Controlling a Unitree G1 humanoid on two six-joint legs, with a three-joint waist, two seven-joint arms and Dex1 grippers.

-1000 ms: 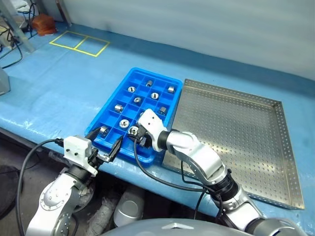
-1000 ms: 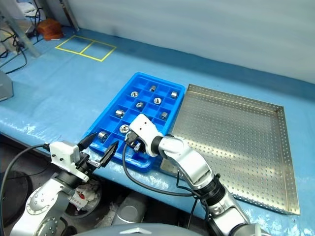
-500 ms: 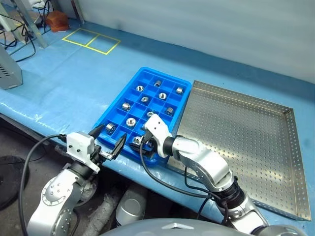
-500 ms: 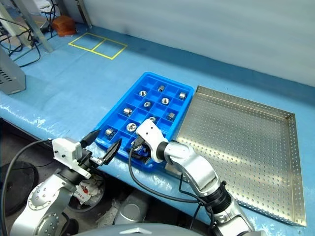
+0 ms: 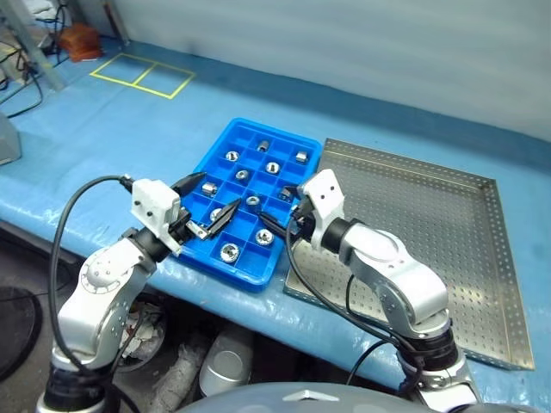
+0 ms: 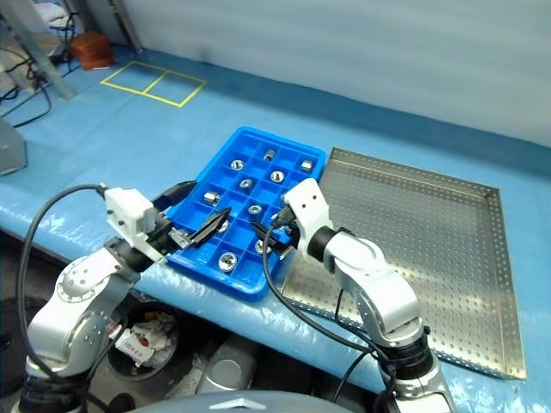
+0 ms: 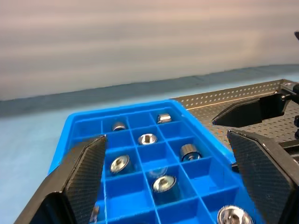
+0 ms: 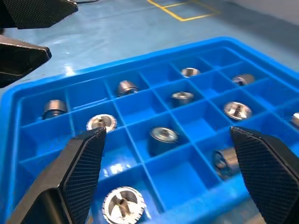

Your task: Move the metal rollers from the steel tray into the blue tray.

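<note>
Left eye view: at centre, my left gripper and right gripper hang spread and empty over the blue tray, whose compartments hold the metal rollers; the steel tray lies right.

Long tabletop wrapped in shiny blue plastic sheeting, a bit wrinkled along the near edge. Yellow tape squares marked out toward the far left corner, with a reddish-brown lump of something sitting just past them. Pale grey wall running behind the whole thing, faint horizontal ribbing on it. Black cables trailing at the far left. Dark floor below the front edge, plus a bin stuffed with crumpled paper. Even, flat lighting overall.
</note>
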